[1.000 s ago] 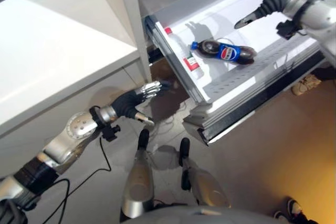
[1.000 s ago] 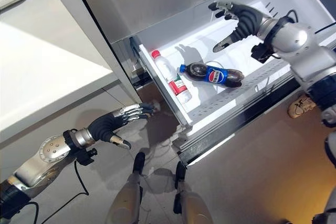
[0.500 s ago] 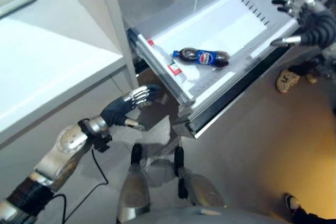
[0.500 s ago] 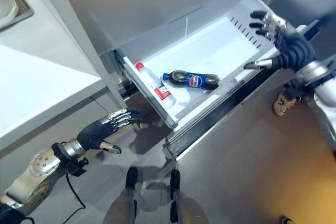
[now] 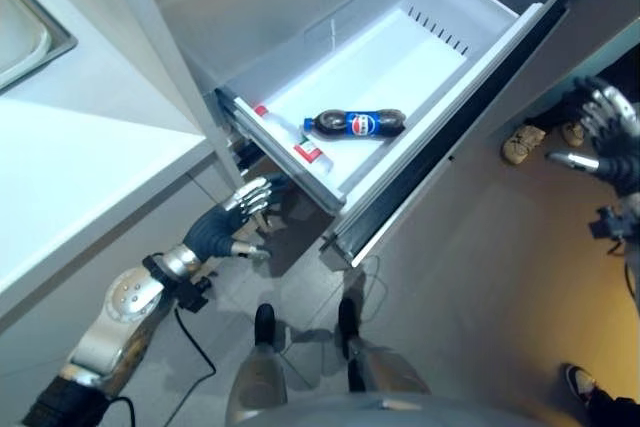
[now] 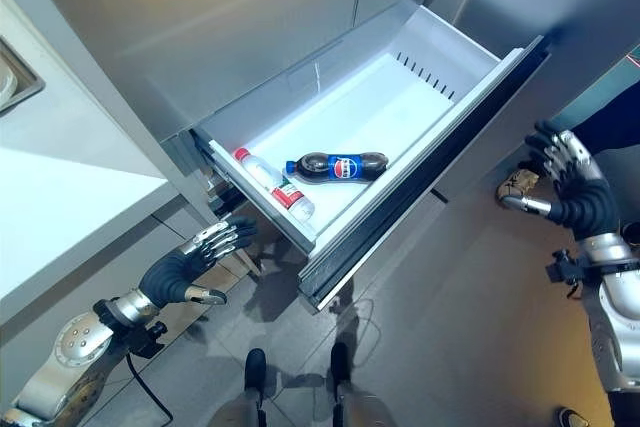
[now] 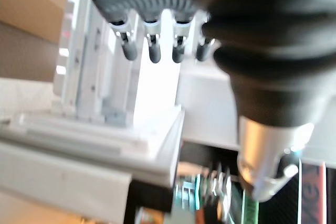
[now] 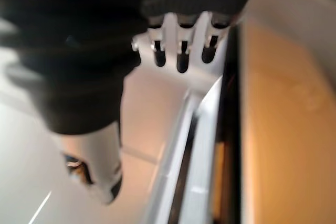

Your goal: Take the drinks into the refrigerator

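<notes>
Both drinks lie on their sides in the pulled-out refrigerator drawer [image 6: 440, 57]: the dark cola bottle [image 6: 336, 166] with its blue label sits across the white floor near the front wall, and a clear water bottle [image 6: 273, 187] with a red cap and a red-and-green label rests along the left wall, just beside the cola's cap end. I read them as laid flat because the drawer is shallow, so they clear the cabinet above when it slides home. My right hand [image 6: 575, 192] hangs out in front of the drawer's dark front panel [image 6: 440, 157], well apart from it, fingers spread and relaxed, holding nothing; I judge it is placed there to push the drawer shut. My left hand [image 6: 190, 262] sits low beside the drawer's left corner, under the white counter [image 5: 90, 177], fingers loosely extended and empty. In the left eye view most of the water bottle shows over the drawer wall. A sink's rim [image 5: 30, 37] is cut off at the frame edge, and a pale shoe [image 6: 515, 185] on the floor is to the right of the drawer front.
</notes>
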{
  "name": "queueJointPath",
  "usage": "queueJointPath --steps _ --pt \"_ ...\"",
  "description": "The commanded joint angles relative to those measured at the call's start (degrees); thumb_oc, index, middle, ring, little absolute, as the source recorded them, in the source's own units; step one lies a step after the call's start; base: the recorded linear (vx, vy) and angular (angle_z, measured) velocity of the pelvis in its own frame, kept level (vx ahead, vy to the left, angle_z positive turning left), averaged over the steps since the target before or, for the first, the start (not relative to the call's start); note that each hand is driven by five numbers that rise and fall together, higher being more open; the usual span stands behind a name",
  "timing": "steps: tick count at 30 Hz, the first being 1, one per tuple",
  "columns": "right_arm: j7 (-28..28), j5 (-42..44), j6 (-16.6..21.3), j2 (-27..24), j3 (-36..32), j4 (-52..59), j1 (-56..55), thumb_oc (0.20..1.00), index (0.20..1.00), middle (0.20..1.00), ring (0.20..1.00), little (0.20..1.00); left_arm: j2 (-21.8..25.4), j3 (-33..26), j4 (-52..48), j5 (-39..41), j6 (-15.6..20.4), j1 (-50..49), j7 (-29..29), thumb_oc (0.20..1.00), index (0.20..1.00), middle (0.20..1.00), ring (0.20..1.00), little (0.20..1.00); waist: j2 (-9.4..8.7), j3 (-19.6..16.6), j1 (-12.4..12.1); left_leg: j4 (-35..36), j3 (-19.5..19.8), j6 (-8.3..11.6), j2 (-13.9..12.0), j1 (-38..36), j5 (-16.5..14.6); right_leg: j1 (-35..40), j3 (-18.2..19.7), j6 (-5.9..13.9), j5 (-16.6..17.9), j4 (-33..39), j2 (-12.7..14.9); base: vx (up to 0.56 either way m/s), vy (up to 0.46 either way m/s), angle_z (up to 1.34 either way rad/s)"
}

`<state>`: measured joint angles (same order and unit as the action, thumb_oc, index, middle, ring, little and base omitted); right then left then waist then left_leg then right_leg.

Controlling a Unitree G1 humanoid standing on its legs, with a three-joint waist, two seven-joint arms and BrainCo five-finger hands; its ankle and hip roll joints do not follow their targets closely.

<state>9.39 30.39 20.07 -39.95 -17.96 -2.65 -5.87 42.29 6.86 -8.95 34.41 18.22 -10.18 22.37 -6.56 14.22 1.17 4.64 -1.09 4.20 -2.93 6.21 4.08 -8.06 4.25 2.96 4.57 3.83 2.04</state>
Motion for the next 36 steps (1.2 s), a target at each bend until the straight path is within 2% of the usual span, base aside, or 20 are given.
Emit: queueJointPath --steps 1,4,6,7,11,12,13,14,15,16,17,25,36 --pt "-1.71 -1.16 3.91 1.71 -3.84 -2.69 1.67 1.000 1.000 1.000 1.000 1.000 -1.12 -3.80 0.75 -1.48 4.50 -0.85 -1.25 1.000 1.000 1.000 1.000 1.000 -1.48 -2.65 1.05 -1.41 1.23 -3.97 1.92 -0.67 -4.62 -2.18 -2.10 3.29 -3.15 -5.23 1.33 0.00 0.000 0.00" --pt "-1.39 -3.26 3.66 5.59 -2.32 -5.29 -0.39 1.000 1.000 1.000 1.000 1.000 -3.55 -6.47 1.83 -2.09 5.14 -1.79 -2.07 1.000 1.000 1.000 1.000 1.000 -1.47 -2.92 1.23 -1.30 1.02 -3.97 1.83 -1.04 -4.72 -1.98 -1.92 3.24 -3.34 -5.27 1.26 0.00 -0.001 -0.01" --pt "-1.40 -3.26 3.67 5.59 -2.28 -5.31 -0.37 1.000 1.000 1.000 1.000 1.000 -3.54 -6.51 1.81 -2.09 5.13 -1.82 -2.07 1.000 1.000 1.000 1.000 1.000 -1.48 -2.92 1.25 -1.30 1.02 -3.97 1.83 -1.04 -4.71 -1.98 -1.93 3.24 -3.34 -5.27 1.26 0.00 0.000 0.00" --pt "-1.38 -6.74 2.97 7.54 -0.03 -7.91 -2.24 1.000 1.000 1.000 1.000 1.000 -5.48 -8.85 2.55 -3.46 5.69 -2.26 -3.49 1.000 1.000 1.000 1.000 1.000 -1.39 -2.86 1.21 -1.28 0.84 -3.98 1.76 -1.28 -4.73 -1.96 -1.83 3.20 -3.40 -5.43 1.25 0.00 0.000 0.00" --pt "-0.99 -8.33 2.09 8.72 3.22 -13.93 -2.44 1.000 1.000 1.000 1.000 1.000 -6.90 -10.05 2.52 -4.37 6.27 -2.39 -4.20 1.000 1.000 1.000 1.000 1.000 -1.31 -2.51 1.02 -1.21 0.86 -3.98 1.81 -1.48 -4.68 -1.97 -1.93 3.18 -3.37 -5.52 1.33 0.00 0.004 -0.02" --pt "-0.07 -8.91 1.24 9.38 5.26 -16.71 -2.74 0.931 0.931 0.931 0.931 0.931 -7.48 -11.09 1.78 -4.63 6.40 -2.47 -4.42 1.000 1.000 1.000 1.000 1.000 -1.19 -2.16 0.69 -1.14 1.08 -3.95 1.86 -1.39 -4.57 -1.95 -2.16 3.15 -3.40 -5.56 1.42 0.00 0.000 0.00" --pt "0.04 -9.50 0.90 9.39 6.50 -18.61 -2.36 0.771 0.771 0.771 0.771 0.771 -7.68 -11.16 1.70 -4.76 6.59 -2.28 -4.60 1.000 1.000 1.000 1.000 1.000 -1.07 -2.00 0.45 -1.09 1.14 -3.92 1.90 -1.35 -4.50 -2.00 -2.30 3.15 -3.41 -5.53 1.47 0.00 0.000 0.00" --pt "0.04 -9.94 0.77 9.35 7.05 -19.27 -1.99 0.721 0.721 0.721 0.721 0.721 -7.76 -11.31 1.71 -4.96 6.68 -2.09 -4.76 1.000 1.000 1.000 1.000 1.000 -1.02 -1.85 0.38 -1.10 1.18 -3.90 1.90 -1.29 -4.46 -2.02 -2.41 3.15 -3.44 -5.56 1.51 0.00 0.000 0.00" --pt "-0.04 -9.69 0.79 9.56 8.60 -21.68 -0.87 0.325 0.325 0.325 0.325 0.325 -8.07 -11.22 1.91 -4.91 6.88 -1.56 -5.01 1.000 1.000 1.000 1.000 1.000 -0.89 -1.52 0.20 -1.13 1.31 -3.87 1.99 -1.15 -4.34 -2.06 -2.57 3.12 -3.42 -5.58 1.63 0.00 0.000 0.00" --pt "-0.03 -9.68 0.81 9.55 8.62 -21.71 -0.84 0.325 0.325 0.325 0.325 0.325 -8.07 -11.24 1.92 -4.91 6.88 -1.56 -5.01 1.000 1.000 1.000 1.000 1.000 -0.89 -1.51 0.22 -1.14 1.32 -3.87 1.99 -1.15 -4.34 -2.05 -2.58 3.12 -3.42 -5.58 1.64 0.00 0.000 0.00" --pt "-0.27 -10.08 0.56 9.86 10.19 -22.77 0.05 0.200 0.200 0.200 0.200 0.200 -8.20 -10.91 1.80 -5.00 7.05 -1.16 -5.35 1.000 1.000 1.000 1.000 1.000 -0.81 -1.26 -0.07 -1.18 1.40 -3.85 2.04 -0.96 -4.28 -2.05 -2.77 3.10 -3.42 -5.55 1.71 0.00 0.000 0.00" --pt "-1.77 -11.90 0.03 11.13 19.31 -26.28 7.87 0.200 0.200 0.200 0.200 0.200 -9.56 -8.00 2.04 -5.38 7.74 1.73 -7.40 1.000 1.000 1.000 1.000 1.000 0.11 0.09 -1.72 -1.56 2.53 -3.86 2.21 -0.52 -3.98 -1.71 -3.88 2.79 -3.76 -5.97 1.96 0.00 0.000 0.00" --pt "-3.79 -13.19 0.20 10.51 23.47 -23.28 12.73 0.200 0.200 0.200 0.200 0.200 -9.31 -4.96 2.05 -6.26 7.79 3.18 -9.10 1.000 1.000 1.000 1.000 1.000 0.69 0.83 -2.86 -1.73 3.59 -3.94 2.30 -0.21 -3.94 -1.18 -5.03 2.63 -4.17 -6.00 2.21 0.01 -0.007 0.09"
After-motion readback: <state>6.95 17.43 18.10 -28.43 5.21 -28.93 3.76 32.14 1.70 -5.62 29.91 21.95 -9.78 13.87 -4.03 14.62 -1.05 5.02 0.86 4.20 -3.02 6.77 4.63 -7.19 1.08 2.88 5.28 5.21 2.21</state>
